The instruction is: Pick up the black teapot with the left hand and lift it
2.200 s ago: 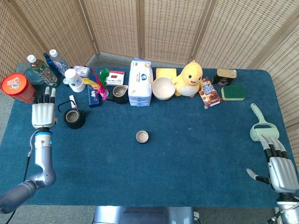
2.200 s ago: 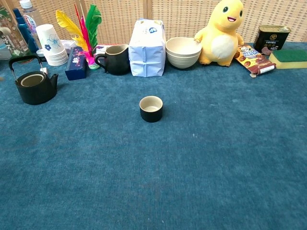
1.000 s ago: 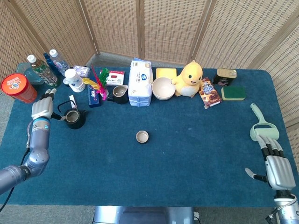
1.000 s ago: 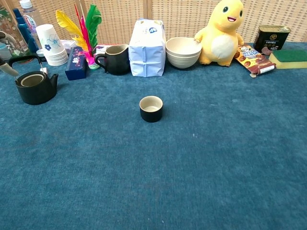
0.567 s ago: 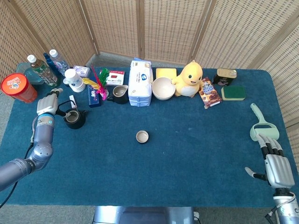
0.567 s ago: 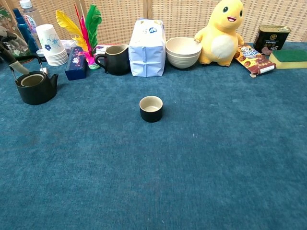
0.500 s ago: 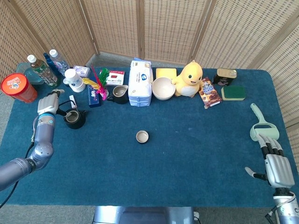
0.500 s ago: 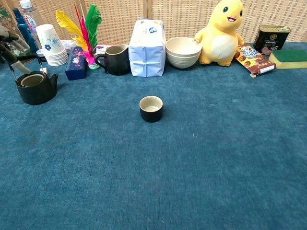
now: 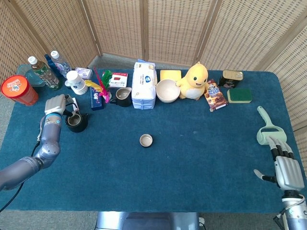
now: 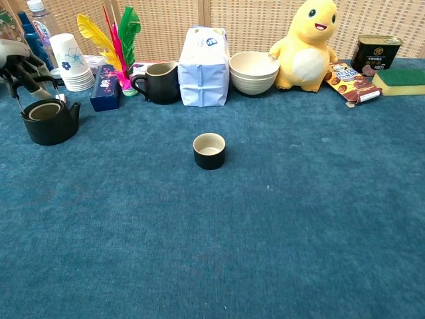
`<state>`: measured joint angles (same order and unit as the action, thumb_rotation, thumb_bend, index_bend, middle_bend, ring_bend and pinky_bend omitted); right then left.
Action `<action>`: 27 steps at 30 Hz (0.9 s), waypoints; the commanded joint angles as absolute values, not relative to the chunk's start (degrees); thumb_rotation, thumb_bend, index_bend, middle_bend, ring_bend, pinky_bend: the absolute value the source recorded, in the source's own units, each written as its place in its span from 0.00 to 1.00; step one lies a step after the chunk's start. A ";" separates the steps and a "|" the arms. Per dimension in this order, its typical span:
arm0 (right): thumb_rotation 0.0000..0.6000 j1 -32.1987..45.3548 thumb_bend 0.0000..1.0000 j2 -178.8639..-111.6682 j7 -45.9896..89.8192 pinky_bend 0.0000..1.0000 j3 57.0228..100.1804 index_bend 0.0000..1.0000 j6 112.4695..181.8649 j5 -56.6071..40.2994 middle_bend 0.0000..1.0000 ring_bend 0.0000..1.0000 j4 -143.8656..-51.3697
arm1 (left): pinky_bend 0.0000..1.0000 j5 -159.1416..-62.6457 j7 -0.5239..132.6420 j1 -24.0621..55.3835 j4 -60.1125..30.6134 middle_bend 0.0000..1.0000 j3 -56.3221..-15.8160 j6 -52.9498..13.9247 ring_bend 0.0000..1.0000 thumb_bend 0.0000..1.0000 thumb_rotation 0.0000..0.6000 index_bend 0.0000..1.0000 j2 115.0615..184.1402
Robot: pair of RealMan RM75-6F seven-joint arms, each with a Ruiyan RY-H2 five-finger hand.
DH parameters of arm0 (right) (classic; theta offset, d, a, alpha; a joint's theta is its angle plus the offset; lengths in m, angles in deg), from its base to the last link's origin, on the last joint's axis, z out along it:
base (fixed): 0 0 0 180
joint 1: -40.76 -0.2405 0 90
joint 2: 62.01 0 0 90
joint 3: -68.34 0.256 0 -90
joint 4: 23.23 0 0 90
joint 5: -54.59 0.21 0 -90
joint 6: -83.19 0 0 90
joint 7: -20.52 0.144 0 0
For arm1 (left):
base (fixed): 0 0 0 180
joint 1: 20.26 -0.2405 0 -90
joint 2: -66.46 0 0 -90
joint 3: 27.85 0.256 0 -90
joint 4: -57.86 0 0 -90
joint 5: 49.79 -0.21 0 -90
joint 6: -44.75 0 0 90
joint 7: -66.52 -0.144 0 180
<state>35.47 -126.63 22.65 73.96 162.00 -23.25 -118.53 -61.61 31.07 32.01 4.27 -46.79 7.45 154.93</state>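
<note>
The black teapot [image 9: 76, 121] [image 10: 48, 121] stands on the blue cloth at the far left, lid off, its wire handle arched over the top. My left hand [image 9: 56, 104] [image 10: 20, 63] sits right above it, fingers curled down around the handle and thumb tip by the pot's rim. The pot's base rests on the table. My right hand [image 9: 287, 170] lies at the table's right front corner, fingers apart, holding nothing; the chest view does not show it.
Close behind the teapot are stacked paper cups [image 10: 70, 61], a blue box with feathers [image 10: 106, 90] and bottles [image 9: 43, 72]. A red-lidded tub [image 9: 17, 89] stands left of it. A small cup [image 10: 209, 150] sits mid-table, and a pale green brush [image 9: 265, 128] lies ahead of my right hand.
My left hand has moved right over the teapot and its fingers have curled in around the handle. The teapot and the right hand have not moved.
</note>
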 commanded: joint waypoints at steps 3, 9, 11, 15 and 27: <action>1.00 35.50 0.00 -126.54 22.84 0.00 74.04 0.00 162.09 -23.14 0.00 0.00 -118.58 | 0.61 -62.08 31.86 32.98 5.37 0.59 -45.81 8.34 0.51 0.35 1.00 0.52 155.96; 1.00 35.50 0.00 -126.46 23.07 0.00 73.92 0.00 162.09 -23.42 0.00 0.00 -118.64 | 0.75 -66.67 34.65 32.68 3.39 0.76 -45.56 5.94 0.67 0.49 1.00 0.66 155.34; 1.00 35.47 0.00 -126.42 23.17 0.00 73.87 0.00 162.00 -23.47 0.00 0.00 -118.65 | 0.77 -67.83 35.21 32.42 2.16 0.80 -45.38 4.97 0.69 0.52 1.00 0.69 154.78; 1.00 35.47 0.00 -126.34 23.31 0.00 73.82 0.00 162.03 -23.61 0.00 0.00 -118.72 | 0.78 -68.73 35.57 32.20 0.50 0.85 -45.16 3.35 0.72 0.55 1.00 0.73 154.10; 1.00 35.62 0.00 -125.90 24.07 0.00 73.79 0.00 162.32 -23.92 0.00 0.00 -119.01 | 0.87 -81.41 40.44 29.93 -14.66 0.91 -43.72 2.48 0.77 0.66 1.00 0.78 146.09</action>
<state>35.62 -125.89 24.07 73.78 162.34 -23.94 -119.02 -78.70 38.82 30.68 -11.93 -44.12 2.26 148.21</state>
